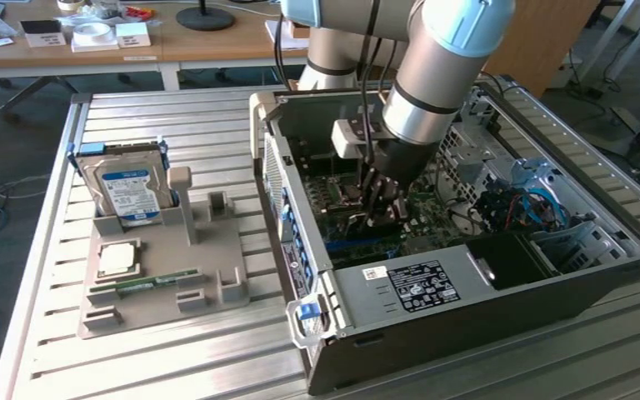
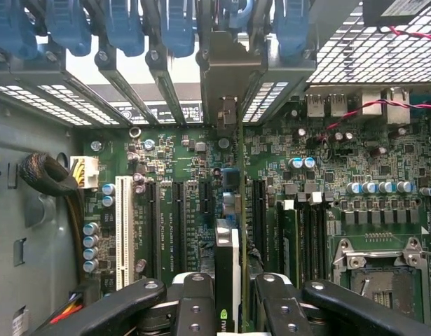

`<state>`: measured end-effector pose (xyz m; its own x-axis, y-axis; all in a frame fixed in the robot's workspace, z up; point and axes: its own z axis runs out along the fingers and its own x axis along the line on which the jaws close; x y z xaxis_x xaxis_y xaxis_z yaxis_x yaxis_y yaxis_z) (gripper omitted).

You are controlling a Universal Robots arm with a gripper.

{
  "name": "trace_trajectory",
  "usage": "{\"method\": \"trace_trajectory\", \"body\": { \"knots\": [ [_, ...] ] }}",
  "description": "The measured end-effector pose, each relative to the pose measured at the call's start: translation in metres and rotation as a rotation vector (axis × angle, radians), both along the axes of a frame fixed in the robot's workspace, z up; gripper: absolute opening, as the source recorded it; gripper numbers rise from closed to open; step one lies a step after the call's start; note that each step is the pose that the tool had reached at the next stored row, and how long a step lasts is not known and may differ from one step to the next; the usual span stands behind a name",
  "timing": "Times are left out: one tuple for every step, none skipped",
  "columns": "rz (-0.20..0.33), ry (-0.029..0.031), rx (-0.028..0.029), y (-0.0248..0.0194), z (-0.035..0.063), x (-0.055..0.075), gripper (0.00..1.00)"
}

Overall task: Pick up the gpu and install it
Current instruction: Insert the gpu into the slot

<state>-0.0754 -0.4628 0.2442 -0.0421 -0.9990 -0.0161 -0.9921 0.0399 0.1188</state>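
My gripper reaches down into the open computer case, low over the green motherboard. In the wrist view the gripper is shut on the gpu. The card stands edge-on between the two black fingers. Its thin edge runs along a slot between the black expansion slots. Its silver end bracket stands against the case's rear slot openings. Whether the card's connector sits fully in the slot is hidden.
Blue slot latches line the rear wall. A CPU socket and a cable bundle flank the card. Beside the case on the table stands a grey holder with a hard drive, a processor and a memory stick.
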Motion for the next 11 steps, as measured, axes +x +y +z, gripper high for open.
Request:
{"method": "trace_trajectory", "body": {
  "knots": [
    [0.0, 0.0002, -0.0004, -0.0001, -0.0019, -0.0001, 0.27],
    [0.0, 0.0, 0.0002, 0.0, -0.0022, 0.0, 0.27],
    [0.0, -0.0001, 0.0002, 0.0, -0.0022, 0.0, 0.27],
    [0.0, -0.0001, 0.0003, 0.0001, -0.0021, 0.0, 0.27],
    [0.0, -0.0005, 0.0006, 0.0001, -0.0018, 0.0001, 0.27],
    [0.0, -0.0009, 0.0013, 0.0002, -0.0013, 0.0001, 0.27],
    [0.0, -0.0008, 0.0016, 0.0002, -0.0008, 0.0001, 0.27],
    [0.0, -0.0004, 0.0009, 0.0001, -0.0002, 0.0001, 0.27],
    [0.0, -0.0002, 0.0005, 0.0001, 0.0, 0.0001, 0.27],
    [0.0, -0.0001, 0.0003, 0.0, 0.0002, 0.0, 0.27],
    [0.0, -0.0001, 0.0003, 0.0, 0.0002, 0.0, 0.27]
  ]
}}
